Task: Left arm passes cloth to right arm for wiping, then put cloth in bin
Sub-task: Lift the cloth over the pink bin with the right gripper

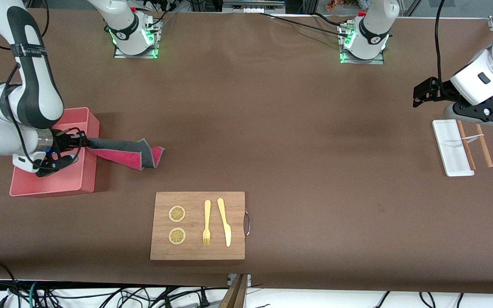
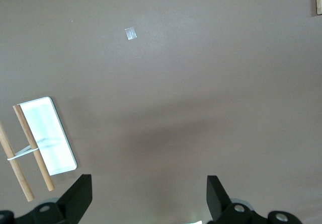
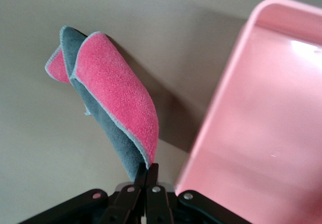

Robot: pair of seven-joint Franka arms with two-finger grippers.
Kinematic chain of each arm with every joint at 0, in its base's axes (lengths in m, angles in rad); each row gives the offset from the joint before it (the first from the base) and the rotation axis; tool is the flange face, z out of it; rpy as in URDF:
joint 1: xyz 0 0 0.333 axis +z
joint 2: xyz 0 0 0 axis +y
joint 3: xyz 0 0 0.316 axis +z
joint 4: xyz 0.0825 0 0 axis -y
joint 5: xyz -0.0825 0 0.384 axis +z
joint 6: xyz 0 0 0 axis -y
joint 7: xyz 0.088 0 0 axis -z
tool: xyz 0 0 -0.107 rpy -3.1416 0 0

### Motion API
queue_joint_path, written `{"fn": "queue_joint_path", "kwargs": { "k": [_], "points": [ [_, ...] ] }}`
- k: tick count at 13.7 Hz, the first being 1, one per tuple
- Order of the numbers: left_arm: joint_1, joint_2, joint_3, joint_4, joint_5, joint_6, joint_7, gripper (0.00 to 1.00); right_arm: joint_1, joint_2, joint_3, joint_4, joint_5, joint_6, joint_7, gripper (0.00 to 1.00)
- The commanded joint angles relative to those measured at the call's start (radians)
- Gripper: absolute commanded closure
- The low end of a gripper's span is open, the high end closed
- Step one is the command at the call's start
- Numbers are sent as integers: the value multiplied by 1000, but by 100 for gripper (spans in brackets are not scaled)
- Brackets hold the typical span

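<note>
My right gripper (image 1: 81, 143) is over the rim of the pale pink bin (image 1: 54, 186) at the right arm's end of the table. It is shut on one edge of the magenta cloth (image 1: 131, 155). The cloth trails out from the bin's rim over the table, its grey backing showing. In the right wrist view the fingers (image 3: 149, 171) pinch the folded cloth (image 3: 118, 100) beside the bin's wall (image 3: 226, 108). My left gripper (image 1: 420, 94) is open and empty, held over the table beside the white tray; its fingers (image 2: 80, 189) stand wide apart.
A narrow white tray (image 1: 449, 147) and two wooden sticks (image 1: 484, 152) lie at the left arm's end; they also show in the left wrist view (image 2: 48, 133). A wooden cutting board (image 1: 197, 252) with two lemon slices, a fork and a knife lies near the front edge.
</note>
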Motion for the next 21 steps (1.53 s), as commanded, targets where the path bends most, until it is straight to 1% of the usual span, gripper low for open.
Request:
{"fn": "queue_joint_path", "kwargs": {
  "k": [1,4,7,9,11,13,17,20,21],
  "points": [
    [1,-4,-7,14,20,-18,-4,0,-1,-61,1,31,-39,-87,-19,100],
    [1,-4,-7,12,20,-18,-2,0,-1,-107,-3,105,-89,-218,-43,100],
    [1,-4,-7,12,21,-18,-2,0,-4,-152,-32,169,-92,-351,-91,100],
    [1,-4,-7,12,21,-18,-2,0,-6,-199,-54,176,-99,-405,-128,100],
    [1,-4,-7,12,21,-18,-2,0,-6,-237,-65,179,-141,-444,-174,100],
    [1,-4,-7,12,21,-18,-2,0,-6,-259,-81,197,-166,-471,-200,100],
    [2,-4,-5,11,21,-18,1,0,-6,-276,-105,272,-201,-545,-246,100],
    [2,-4,-5,11,21,-18,1,0,-6,-273,-114,275,-203,-530,-261,100],
    [2,-4,-5,12,21,-18,1,0,-6,-271,-114,272,-217,-521,-263,100]
  ]
}}
